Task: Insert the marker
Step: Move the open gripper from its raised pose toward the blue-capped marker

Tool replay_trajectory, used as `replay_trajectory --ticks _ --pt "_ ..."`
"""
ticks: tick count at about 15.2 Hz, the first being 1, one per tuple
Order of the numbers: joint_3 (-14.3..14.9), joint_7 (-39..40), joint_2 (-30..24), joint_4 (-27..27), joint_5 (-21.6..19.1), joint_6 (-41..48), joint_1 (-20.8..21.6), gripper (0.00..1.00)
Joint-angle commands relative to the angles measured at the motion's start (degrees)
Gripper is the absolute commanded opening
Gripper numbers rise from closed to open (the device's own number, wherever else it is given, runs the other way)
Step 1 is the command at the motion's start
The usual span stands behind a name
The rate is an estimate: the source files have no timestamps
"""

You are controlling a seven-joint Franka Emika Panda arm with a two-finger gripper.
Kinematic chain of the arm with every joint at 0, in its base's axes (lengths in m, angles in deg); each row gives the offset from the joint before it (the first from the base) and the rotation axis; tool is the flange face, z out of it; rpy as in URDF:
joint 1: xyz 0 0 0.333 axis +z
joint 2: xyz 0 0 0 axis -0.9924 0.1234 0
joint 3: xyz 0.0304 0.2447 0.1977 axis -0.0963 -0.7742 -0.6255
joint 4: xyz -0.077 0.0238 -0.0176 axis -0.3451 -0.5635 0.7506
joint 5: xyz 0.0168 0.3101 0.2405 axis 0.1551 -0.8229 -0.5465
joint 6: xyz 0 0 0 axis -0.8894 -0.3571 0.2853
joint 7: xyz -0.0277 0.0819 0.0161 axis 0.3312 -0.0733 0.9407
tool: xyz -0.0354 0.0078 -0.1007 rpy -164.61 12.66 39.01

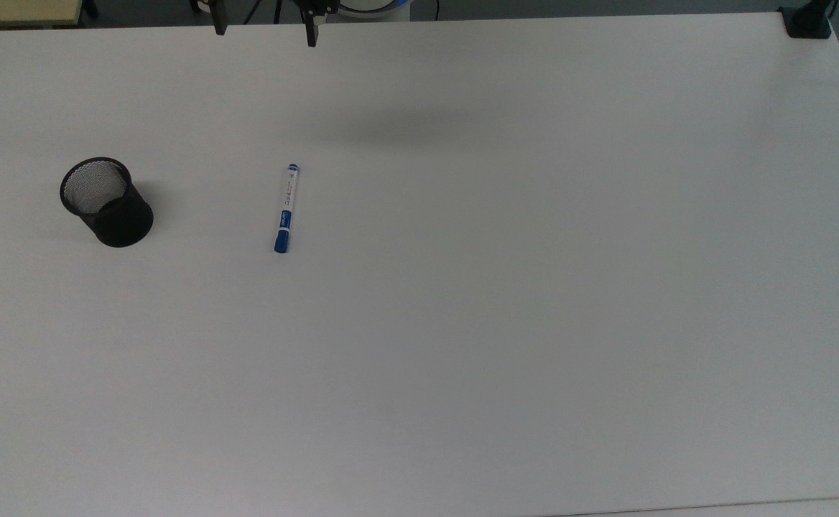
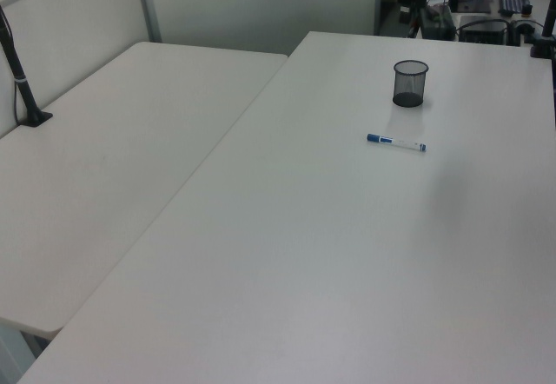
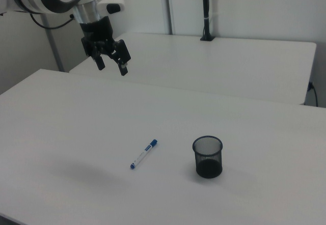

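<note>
The marker [image 1: 286, 209] lies flat on the white table [image 1: 534, 287], apart from the upright black mesh cup [image 1: 107, 202], while the gripper [image 3: 111, 64] hangs high above the table's far edge with jaws spread and empty.

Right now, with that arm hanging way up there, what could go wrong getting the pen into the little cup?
1. The marker lies flat on the table, so the open pincer might nudge it and roll it away.
2. The mesh cup stands free and looks light; a bump could tip it.
3. Its mouth is narrow, so a tilted marker may catch the rim.
</note>
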Motion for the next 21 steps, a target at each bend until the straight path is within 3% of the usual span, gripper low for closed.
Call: replay_trajectory --ticks 1,12,18,21 --pt "0.5 1.1 -1.0 1.3 -1.0 -0.6 0.8 1.0" --pt "0.5 1.9 -1.0 1.3 -0.9 -0.5 0.4 1.0" --pt "0.5 15.2 1.5 3.2 0.0 -0.5 -2.3 1.0" --pt "0.4 14.4 5.9 3.8 4.5 -4.1 -2.3 1.0"
